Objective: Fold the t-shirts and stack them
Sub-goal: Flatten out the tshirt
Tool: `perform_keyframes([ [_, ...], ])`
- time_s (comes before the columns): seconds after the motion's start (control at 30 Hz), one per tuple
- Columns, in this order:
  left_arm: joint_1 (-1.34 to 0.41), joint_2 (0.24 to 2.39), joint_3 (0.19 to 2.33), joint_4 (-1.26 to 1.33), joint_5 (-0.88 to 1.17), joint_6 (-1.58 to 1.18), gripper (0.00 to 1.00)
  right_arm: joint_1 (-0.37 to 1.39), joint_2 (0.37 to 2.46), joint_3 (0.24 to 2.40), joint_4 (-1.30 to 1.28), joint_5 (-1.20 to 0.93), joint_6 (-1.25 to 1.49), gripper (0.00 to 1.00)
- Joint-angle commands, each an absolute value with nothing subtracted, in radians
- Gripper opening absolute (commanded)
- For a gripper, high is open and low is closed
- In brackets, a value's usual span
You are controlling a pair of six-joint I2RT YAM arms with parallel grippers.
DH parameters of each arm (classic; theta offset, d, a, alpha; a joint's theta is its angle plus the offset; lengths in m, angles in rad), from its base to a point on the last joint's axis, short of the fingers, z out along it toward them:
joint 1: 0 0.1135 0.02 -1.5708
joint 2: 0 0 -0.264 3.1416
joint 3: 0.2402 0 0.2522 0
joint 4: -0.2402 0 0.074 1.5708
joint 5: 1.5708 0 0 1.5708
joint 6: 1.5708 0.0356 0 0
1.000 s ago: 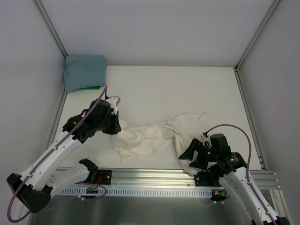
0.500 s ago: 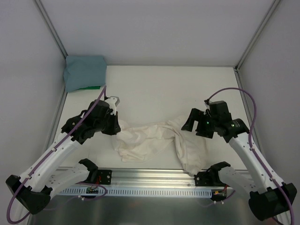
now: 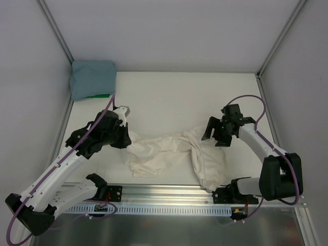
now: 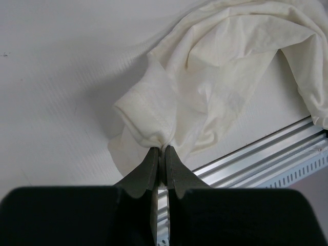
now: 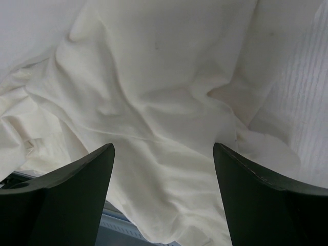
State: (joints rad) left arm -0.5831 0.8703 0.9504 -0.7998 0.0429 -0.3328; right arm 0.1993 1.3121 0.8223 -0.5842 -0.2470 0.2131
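The cream t-shirt [image 3: 174, 151] lies crumpled across the near half of the table, one part draped toward the front rail. My left gripper [image 3: 124, 138] is shut on its left edge; in the left wrist view the jaws pinch a fold of the cream cloth [image 4: 159, 123] at the gripper [image 4: 161, 149]. My right gripper [image 3: 211, 136] is open above the shirt's right part; in the right wrist view the wide-apart gripper [image 5: 163, 154] has the cream cloth [image 5: 164, 92] below it and holds nothing. The teal-blue t-shirt [image 3: 92, 78] lies folded in the far left corner.
The white table [image 3: 179, 97] is walled by grey panels on the left, back and right. An aluminium rail [image 3: 169, 197] runs along the near edge. A green item [image 3: 100, 95] peeks out under the teal shirt.
My right arm swung from the near edge out over the shirt's right part and then a little further back. My left gripper stayed shut on the shirt's left edge.
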Motion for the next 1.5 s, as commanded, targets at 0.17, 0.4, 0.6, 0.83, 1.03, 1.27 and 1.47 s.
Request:
perform_keyframes([
  [0.17, -0.588, 0.861, 0.945, -0.801, 0.032, -0.336, 0.00, 0.100, 1.431, 0.923, -0.515, -0.221, 0.164, 0.77],
  [0.4, -0.586, 0.867, 0.940, -0.793, 0.034, -0.339, 0.00, 0.032, 1.537, 1.003, -0.480, -0.262, 0.212, 0.55],
  [0.6, -0.586, 0.865, 0.936, -0.796, 0.022, -0.334, 0.00, 0.029, 1.638, 1.075, -0.477, -0.270, 0.219, 0.53],
  [0.83, -0.586, 0.870, 0.936, -0.796, 0.020, -0.331, 0.00, 0.012, 1.701, 1.100, -0.463, -0.279, 0.229, 0.52],
  [1.03, -0.586, 0.870, 0.930, -0.792, 0.020, -0.333, 0.00, 0.005, 1.697, 1.092, -0.471, -0.250, 0.221, 0.52],
  [1.27, -0.586, 0.856, 0.925, -0.798, 0.015, -0.333, 0.00, -0.026, 1.718, 1.094, -0.472, -0.249, 0.222, 0.53],
  [1.47, -0.587, 0.845, 0.920, -0.807, 0.006, -0.331, 0.00, -0.026, 1.735, 1.088, -0.459, -0.256, 0.229, 0.53],
])
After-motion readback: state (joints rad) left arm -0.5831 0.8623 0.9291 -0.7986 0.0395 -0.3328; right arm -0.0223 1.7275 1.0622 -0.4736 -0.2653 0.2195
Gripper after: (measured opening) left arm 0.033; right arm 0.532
